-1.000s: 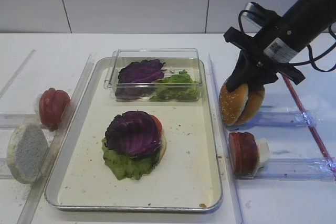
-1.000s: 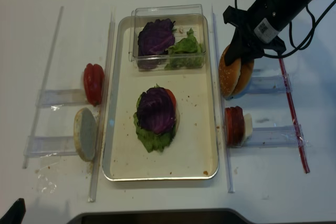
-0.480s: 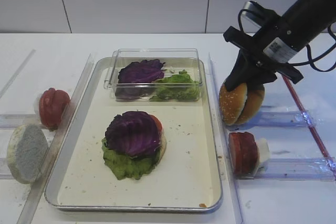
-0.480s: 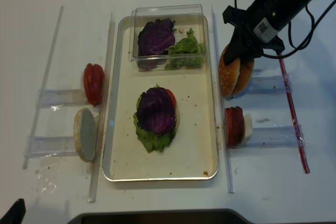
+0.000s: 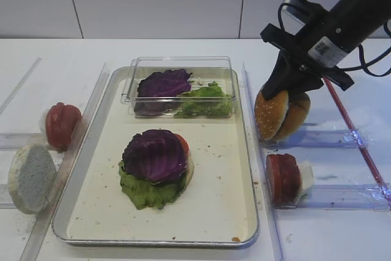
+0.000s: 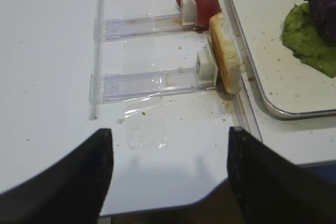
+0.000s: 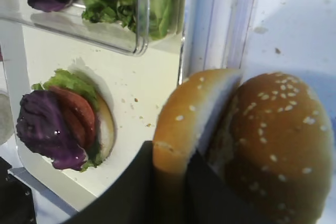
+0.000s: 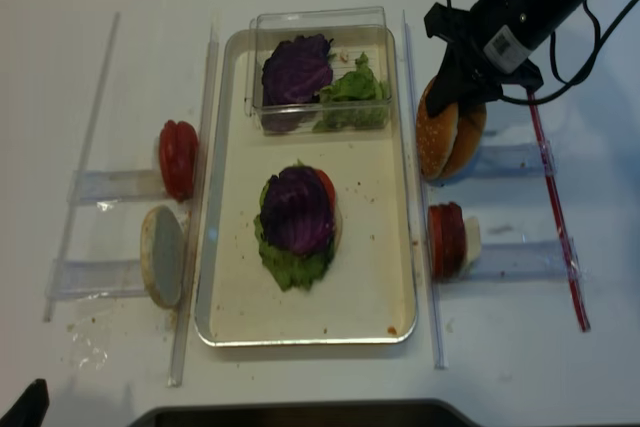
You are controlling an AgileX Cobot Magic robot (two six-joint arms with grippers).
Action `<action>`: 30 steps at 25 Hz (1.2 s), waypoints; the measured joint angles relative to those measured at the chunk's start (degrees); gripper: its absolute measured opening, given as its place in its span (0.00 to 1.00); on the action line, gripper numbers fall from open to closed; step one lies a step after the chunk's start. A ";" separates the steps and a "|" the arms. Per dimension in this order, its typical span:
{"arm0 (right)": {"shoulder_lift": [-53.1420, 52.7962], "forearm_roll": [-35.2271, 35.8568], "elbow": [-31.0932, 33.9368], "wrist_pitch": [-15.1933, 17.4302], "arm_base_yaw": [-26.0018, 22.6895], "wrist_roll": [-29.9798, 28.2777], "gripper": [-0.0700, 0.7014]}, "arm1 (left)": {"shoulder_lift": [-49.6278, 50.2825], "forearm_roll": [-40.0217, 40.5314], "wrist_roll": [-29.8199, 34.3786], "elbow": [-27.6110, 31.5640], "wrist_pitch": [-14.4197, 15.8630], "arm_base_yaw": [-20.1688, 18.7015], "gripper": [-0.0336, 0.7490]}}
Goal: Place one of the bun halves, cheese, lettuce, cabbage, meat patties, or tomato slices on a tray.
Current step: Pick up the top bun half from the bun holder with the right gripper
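Here, right gripper [image 5: 282, 97] clamped on a bun top, right of the tray

Exterior high: jaws pinched tight on the nearer of two bun halves [image 5: 270, 115] standing on edge just outside the tray [image 5: 249, 169] rim. Right wrist: dark fingers [image 7: 137, 182] either side of the seeded bun's edge; second bun [image 7: 275, 145] touching behind. Left wrist: left gripper [image 6: 167, 169] spread wide, holding nothing. Realsense: stacked cabbage [image 8: 296, 209] over lettuce [image 8: 290, 265] mid-tray

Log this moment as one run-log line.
right gripper: shut on sesame bun top | bun: lifted right of tray | stack on tray: no top | left gripper: open
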 joint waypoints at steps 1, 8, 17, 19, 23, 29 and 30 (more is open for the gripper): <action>-0.29 0.00 0.00 0.03 0.00 0.00 0.27 | 0.00 0.00 0.00 0.00 0.00 0.00 0.59; -1.62 0.10 -0.10 0.14 0.00 -0.14 0.27 | 0.00 0.00 0.00 0.00 0.00 0.00 0.59; -2.02 0.83 -0.04 0.17 0.00 -0.74 0.27 | 0.00 0.00 0.00 0.00 0.00 0.00 0.59; -2.15 1.07 -0.04 0.17 0.00 -1.08 0.27 | 0.00 0.00 0.00 0.00 0.00 0.00 0.59; -2.64 1.30 -0.04 0.17 0.00 -1.30 0.27 | 0.00 0.00 0.00 0.00 0.00 0.00 0.59; -2.64 0.93 -0.04 -0.36 0.00 -2.44 0.26 | 0.00 0.00 0.00 0.00 0.00 0.00 0.59; -2.64 0.54 -0.04 -0.47 0.00 -2.46 0.26 | 0.00 0.00 0.00 0.00 0.00 0.00 0.59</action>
